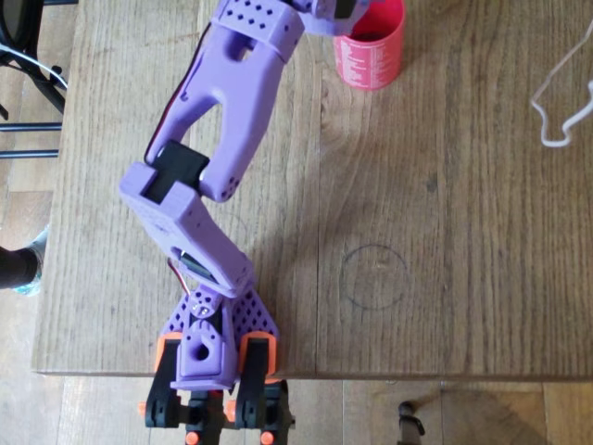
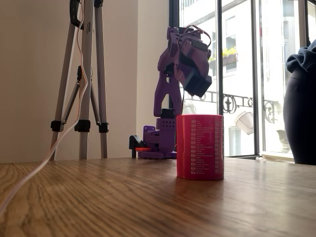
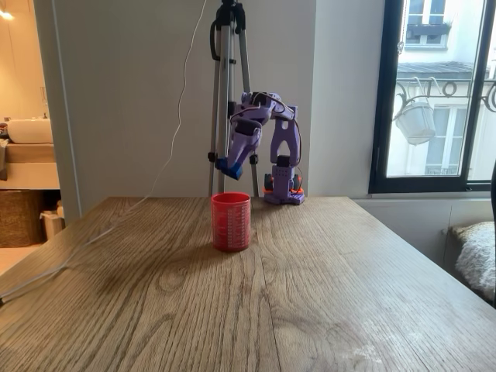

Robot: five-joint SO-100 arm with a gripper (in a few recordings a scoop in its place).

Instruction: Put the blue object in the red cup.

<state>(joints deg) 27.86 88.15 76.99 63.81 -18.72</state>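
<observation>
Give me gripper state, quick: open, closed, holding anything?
Gripper: closed on the blue object, hanging above the red cup.

The red cup (image 3: 231, 221) is pink-red with fine white print; the arm (image 1: 222, 120) is purple with orange clamps (image 1: 259, 357); the table (image 1: 445, 232) is brown woodgrain.

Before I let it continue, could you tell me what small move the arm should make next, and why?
Probably open the jaws: in a fixed view the gripper holds the blue object above the red cup, seemingly near its mouth, though alignment can't be confirmed.
</observation>
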